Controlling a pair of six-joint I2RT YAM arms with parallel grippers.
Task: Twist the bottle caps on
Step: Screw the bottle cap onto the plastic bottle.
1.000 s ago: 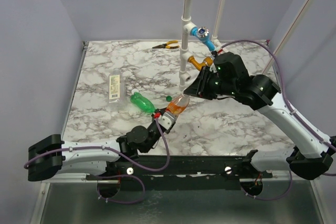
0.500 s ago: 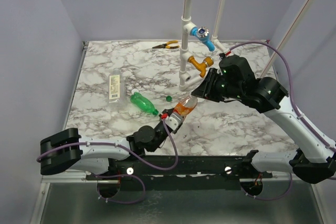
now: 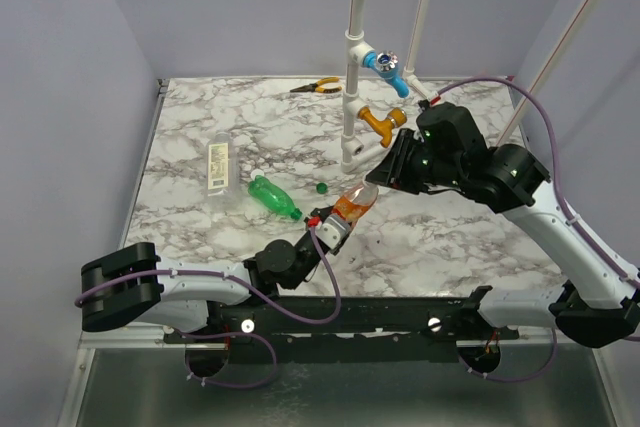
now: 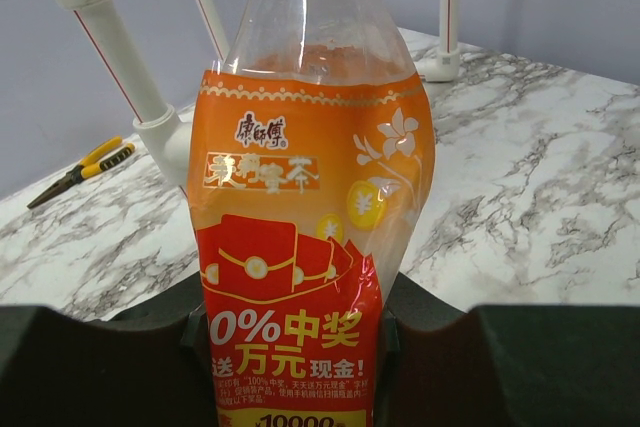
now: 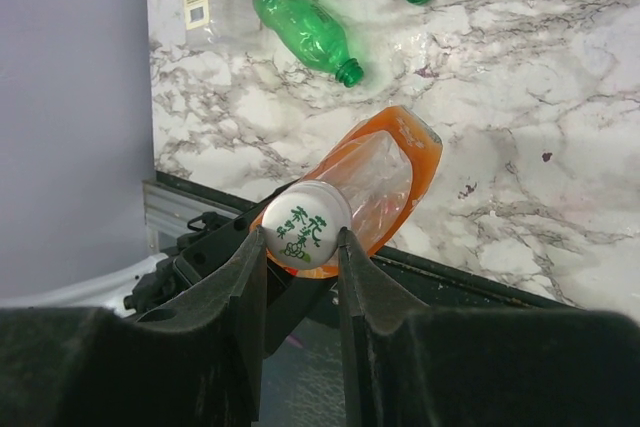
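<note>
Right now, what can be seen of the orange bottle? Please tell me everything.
The orange bottle is thin translucent plastic, clear at the shoulder, wrapped in an orange and red label with Chinese print. It is held above the marble table, tilted. The left gripper clamps its lower body. A white cap with green print sits on its mouth, pinched by the right gripper.
</note>
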